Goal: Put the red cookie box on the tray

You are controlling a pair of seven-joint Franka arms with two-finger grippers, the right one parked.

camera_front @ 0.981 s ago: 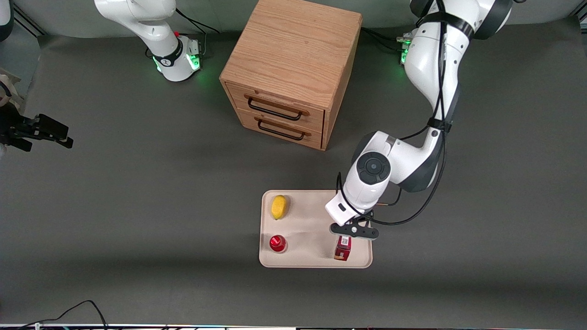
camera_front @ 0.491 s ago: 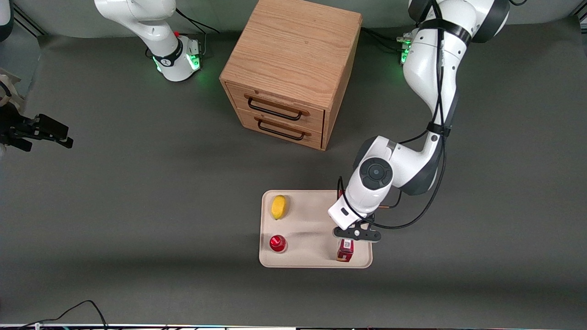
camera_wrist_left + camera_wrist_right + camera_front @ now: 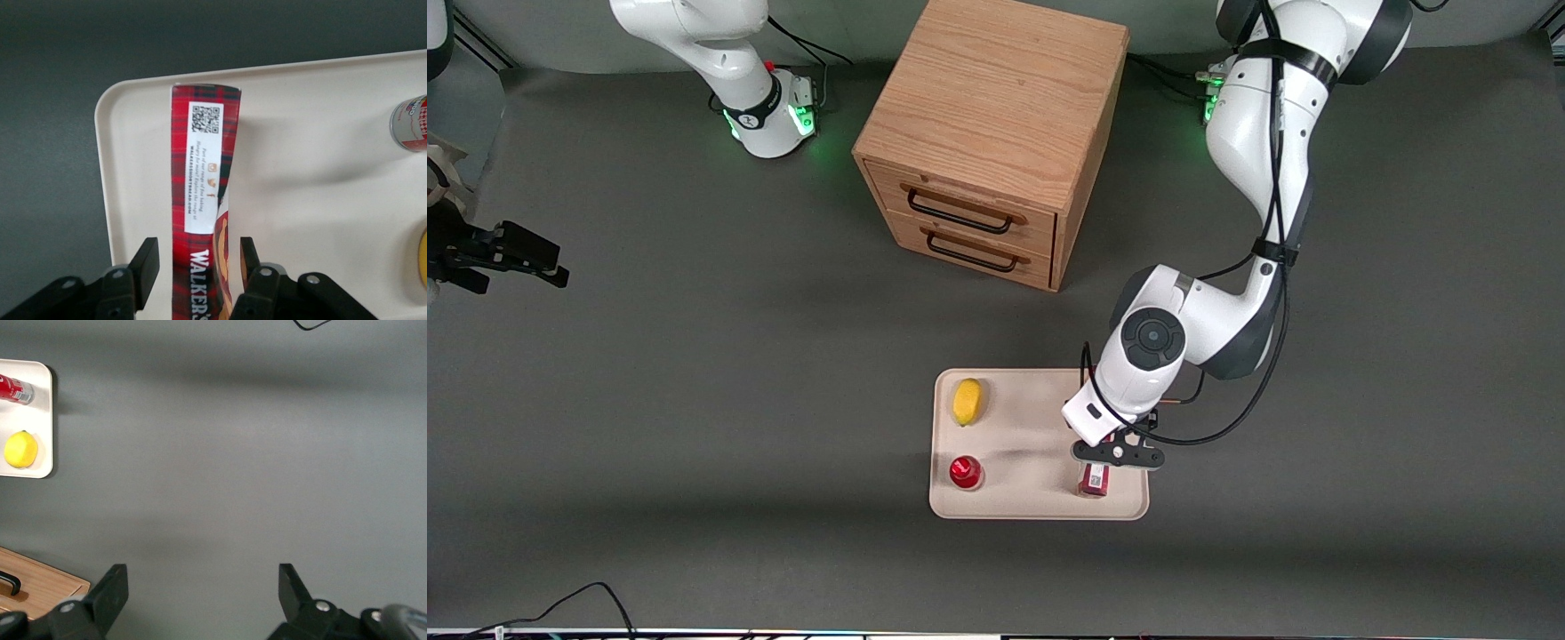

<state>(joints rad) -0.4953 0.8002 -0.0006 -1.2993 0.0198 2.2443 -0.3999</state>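
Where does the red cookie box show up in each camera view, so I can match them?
Front view: the red cookie box stands on the tray, just under the gripper.
Left wrist view: the box stands between the open fingers, with gaps on both sides.
Right wrist view: not in it.
Shared landmark: the tray.
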